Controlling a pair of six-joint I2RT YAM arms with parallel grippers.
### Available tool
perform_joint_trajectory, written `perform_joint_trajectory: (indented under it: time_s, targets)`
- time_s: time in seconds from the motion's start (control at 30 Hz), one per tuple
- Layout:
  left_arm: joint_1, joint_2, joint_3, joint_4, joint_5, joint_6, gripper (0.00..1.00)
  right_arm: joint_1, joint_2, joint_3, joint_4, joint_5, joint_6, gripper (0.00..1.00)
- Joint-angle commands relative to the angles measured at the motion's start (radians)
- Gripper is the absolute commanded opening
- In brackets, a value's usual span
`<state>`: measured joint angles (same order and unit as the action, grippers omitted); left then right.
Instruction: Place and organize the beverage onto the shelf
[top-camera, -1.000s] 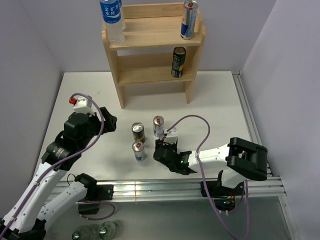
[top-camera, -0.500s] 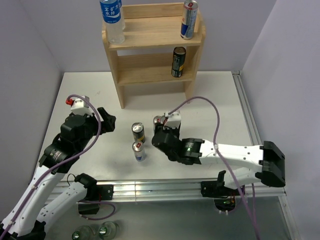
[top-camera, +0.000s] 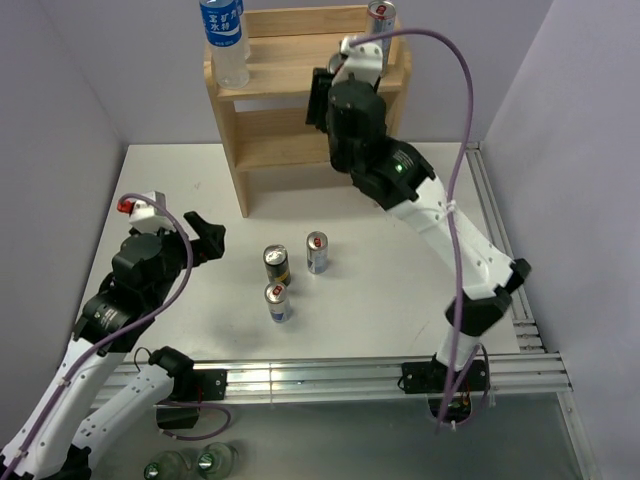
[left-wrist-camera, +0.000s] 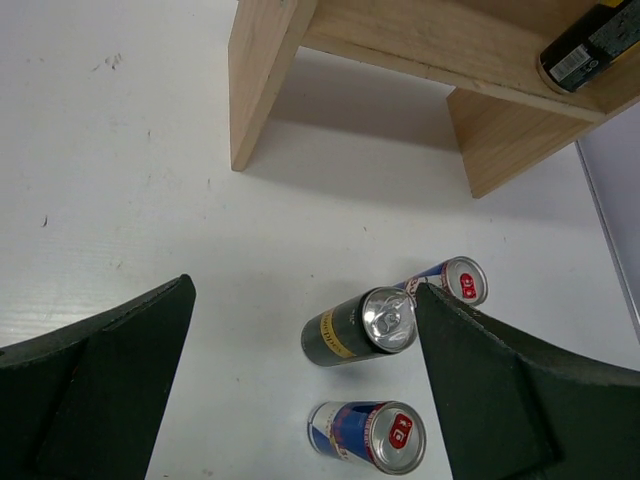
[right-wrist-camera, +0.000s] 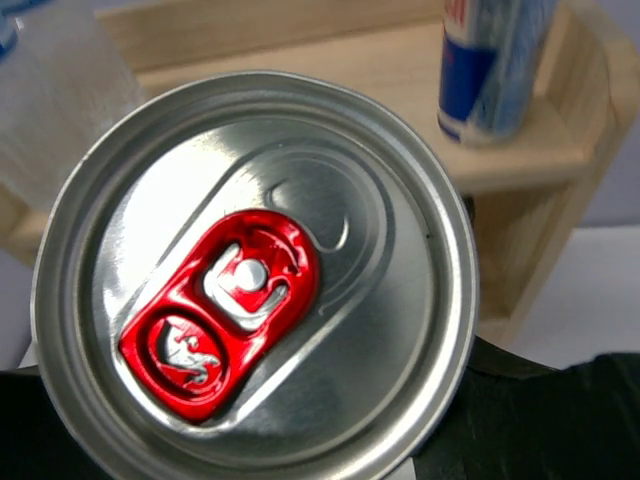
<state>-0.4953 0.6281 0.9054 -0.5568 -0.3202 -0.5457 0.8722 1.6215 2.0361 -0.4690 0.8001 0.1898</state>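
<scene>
The light wood shelf (top-camera: 290, 62) stands at the back of the table. Its top tier holds a water bottle (top-camera: 224, 40) at the left and a Red Bull can (top-camera: 381, 14) at the right. My right gripper (top-camera: 322, 98) is raised in front of the top tier. It is shut on a silver can with a red tab (right-wrist-camera: 250, 280), which fills the right wrist view; black fingers (right-wrist-camera: 565, 420) show under it. My left gripper (top-camera: 207, 234) is open and empty, hovering left of three upright cans on the table: a dark can (left-wrist-camera: 360, 325) and two Red Bull cans (left-wrist-camera: 450, 280) (left-wrist-camera: 370, 437).
A dark can (left-wrist-camera: 590, 45) stands on the shelf's lower tier; my right arm hides it in the top view. A metal rail (top-camera: 330, 372) runs along the table's near edge. Purple-grey walls close in the left, back and right sides.
My right arm has swung up from the table near the cans to the shelf's top tier. My left arm has drifted slightly left. The three cans on the table have not moved.
</scene>
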Motion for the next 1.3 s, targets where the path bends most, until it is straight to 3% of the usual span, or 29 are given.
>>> perform_joint_trajectory:
  time_s: [0.0,0.07,0.13,0.27,0.53,1.27]
  targets:
    - [-0.003,-0.031,0.004,0.038,-0.034,-0.034,0.99,-0.056,0.156,0.299,-0.068,-0.065,-0.162,0.0]
    - [-0.003,-0.047,0.004,0.018,-0.043,-0.037,0.99,-0.093,0.251,0.474,-0.086,-0.068,-0.19,0.0]
    - [-0.003,-0.076,0.004,-0.001,-0.059,-0.04,0.99,-0.123,0.274,0.512,-0.065,-0.075,-0.214,0.0]
    - [-0.003,-0.131,-0.002,-0.048,-0.063,-0.057,0.99,-0.166,0.235,0.4,0.021,-0.082,-0.201,0.0]
    - [-0.003,-0.223,-0.019,-0.159,-0.069,-0.115,0.99,-0.229,0.258,0.406,0.065,-0.114,-0.191,0.0]
    - [-0.003,-0.235,0.001,-0.209,-0.102,-0.181,0.99,-0.297,0.313,0.349,0.089,-0.176,-0.112,0.0]
